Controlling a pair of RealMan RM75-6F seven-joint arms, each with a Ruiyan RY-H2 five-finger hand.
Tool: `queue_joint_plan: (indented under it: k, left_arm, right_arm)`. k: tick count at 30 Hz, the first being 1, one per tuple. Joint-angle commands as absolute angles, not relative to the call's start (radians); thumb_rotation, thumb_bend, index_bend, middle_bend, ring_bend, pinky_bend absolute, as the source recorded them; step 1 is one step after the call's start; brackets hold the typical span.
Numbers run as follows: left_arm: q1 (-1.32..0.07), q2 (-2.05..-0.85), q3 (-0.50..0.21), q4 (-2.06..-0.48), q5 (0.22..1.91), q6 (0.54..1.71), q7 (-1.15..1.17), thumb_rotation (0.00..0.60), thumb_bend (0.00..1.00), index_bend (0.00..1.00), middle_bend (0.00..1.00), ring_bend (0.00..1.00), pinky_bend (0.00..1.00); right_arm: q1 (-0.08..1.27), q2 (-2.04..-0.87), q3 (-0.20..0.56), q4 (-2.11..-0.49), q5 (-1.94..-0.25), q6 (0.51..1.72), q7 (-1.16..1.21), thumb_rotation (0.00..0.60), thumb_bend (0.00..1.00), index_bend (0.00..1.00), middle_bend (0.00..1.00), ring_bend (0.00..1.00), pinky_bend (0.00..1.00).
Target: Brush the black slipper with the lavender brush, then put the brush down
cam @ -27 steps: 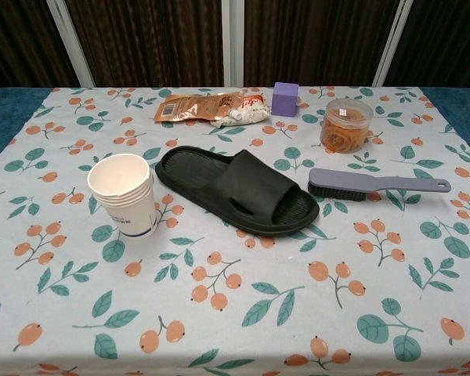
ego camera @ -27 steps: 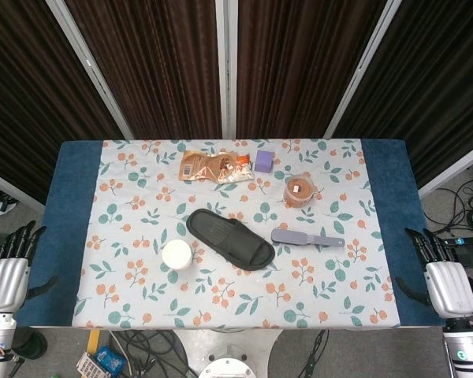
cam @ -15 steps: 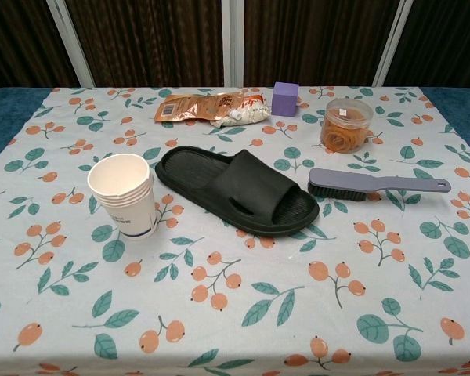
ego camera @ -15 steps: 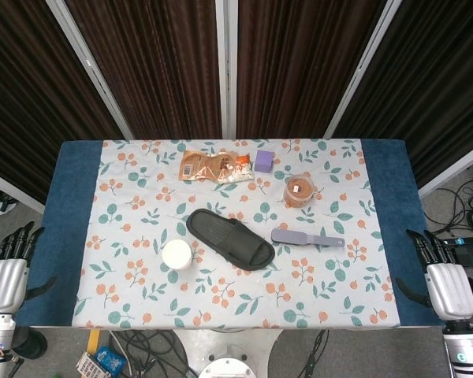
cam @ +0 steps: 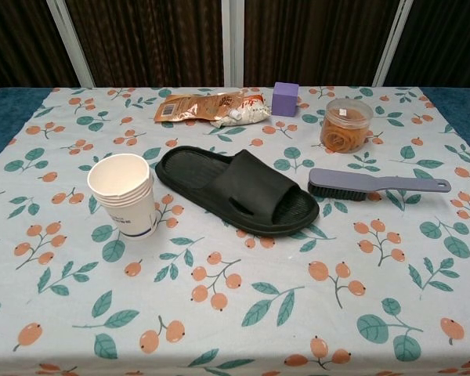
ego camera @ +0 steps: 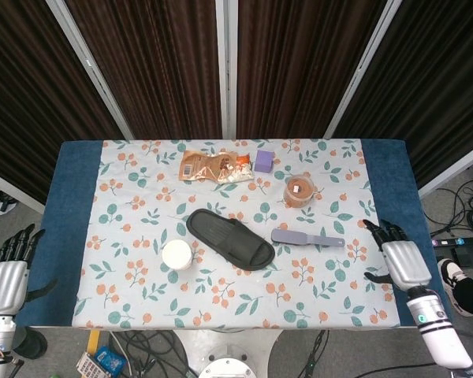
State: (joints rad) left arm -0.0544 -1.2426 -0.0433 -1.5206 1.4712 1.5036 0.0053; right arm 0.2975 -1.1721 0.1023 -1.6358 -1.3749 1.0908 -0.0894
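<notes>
The black slipper (ego camera: 230, 239) (cam: 236, 189) lies flat in the middle of the floral cloth, toe toward the near right. Just right of it lies the lavender brush (ego camera: 307, 237) (cam: 376, 184), bristles down, its handle pointing right. My right hand (ego camera: 399, 261) hovers over the table's blue right border, fingers spread and holding nothing, a short way right of the brush handle. Off the table's near left corner is my left hand (ego camera: 6, 272), also spread and holding nothing. Neither hand shows in the chest view.
A stack of white paper cups (ego camera: 176, 254) (cam: 125, 195) stands left of the slipper. At the back lie an orange snack packet (ego camera: 214, 166) (cam: 207, 106), a purple block (ego camera: 263, 161) (cam: 284, 99) and a clear tub of rubber bands (ego camera: 299, 190) (cam: 345, 124).
My right hand has moved down and left from beside the table to over its right border, closer to the brush. The left hand and all objects have stayed put.
</notes>
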Motion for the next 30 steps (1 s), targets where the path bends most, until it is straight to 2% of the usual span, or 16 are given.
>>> queue_joint_plan:
  k: [1,4,11,16,30]
  left_arm:
    - [-0.055,-1.244,-0.044,-1.517,1.467,1.499,0.001,0.6,0.21,0.15,0.11,0.05,0.11]
    - [-0.056,-1.242,-0.043,-1.513,1.463,1.492,-0.003,0.6,0.21,0.15,0.11,0.05,0.11]
    - [-0.061,-1.245,-0.045,-1.508,1.457,1.479,-0.008,0.6,0.21,0.15,0.11,0.05,0.11]
    - [-0.061,-1.246,-0.047,-1.507,1.455,1.481,-0.008,0.6,0.21,0.15,0.11,0.05,0.11]
    - [-0.062,-1.252,-0.051,-1.501,1.44,1.471,-0.018,0.6,0.21,0.15,0.11,0.05,0.11]
  right_arm:
    - [0.432,-1.281,0.148,-1.545,-1.221,0.905,-0.17,0.6,0.0,0.13,0.23,0.09,0.11]
    - [0.477,-1.336,0.161,-1.482,-1.175,0.861,-0.193,0.6,0.0,0.19,0.27,0.13,0.13]
    - [0.561,-1.407,0.167,-1.383,-1.093,0.767,-0.242,0.6,0.0,0.27,0.32,0.19,0.17]
    - [0.605,-1.431,0.167,-1.354,-1.05,0.726,-0.265,0.6,0.0,0.4,0.4,0.27,0.25]
    - [0.683,-1.447,0.145,-1.348,-0.898,0.649,-0.294,0.6,0.0,0.46,0.47,0.36,0.35]
